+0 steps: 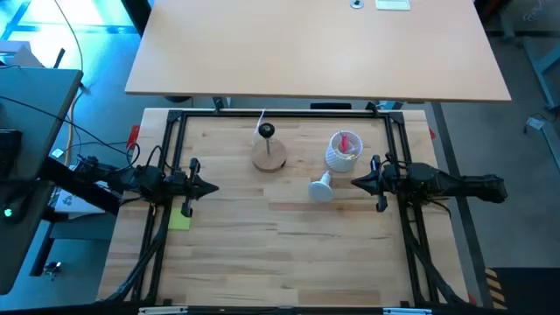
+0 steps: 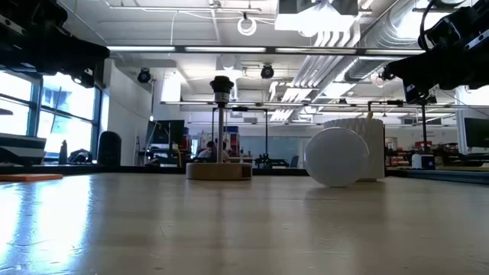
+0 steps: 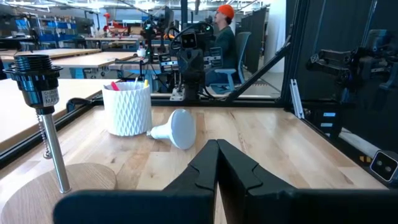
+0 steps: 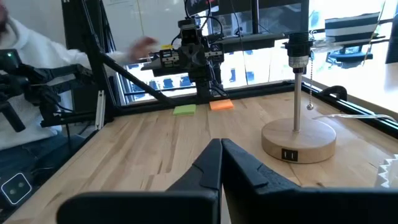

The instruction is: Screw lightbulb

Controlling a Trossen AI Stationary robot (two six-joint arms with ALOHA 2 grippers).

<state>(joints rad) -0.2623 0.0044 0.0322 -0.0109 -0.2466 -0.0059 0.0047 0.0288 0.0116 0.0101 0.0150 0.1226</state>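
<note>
The white lightbulb [image 1: 321,187] lies on its side on the wooden table, right of centre; its globe [image 3: 182,127] rests on the wood and its neck points toward the white cup. The lamp base [image 1: 269,156], a round wooden disc with a black-topped post [image 3: 38,74], stands at the far middle. My left gripper [image 1: 213,187] hovers shut at the table's left side, pointing right. My right gripper [image 1: 355,183] hovers shut at the right side, pointing left, a short way right of the bulb. Neither touches anything.
A white perforated cup [image 1: 343,151] with pink items stands just beyond the bulb. A yellow note [image 1: 179,219] lies at the left, with an orange one [image 4: 221,105] beside it in the right wrist view. A black frame [image 1: 280,112] rims the table. A person [image 3: 224,37] sits beyond.
</note>
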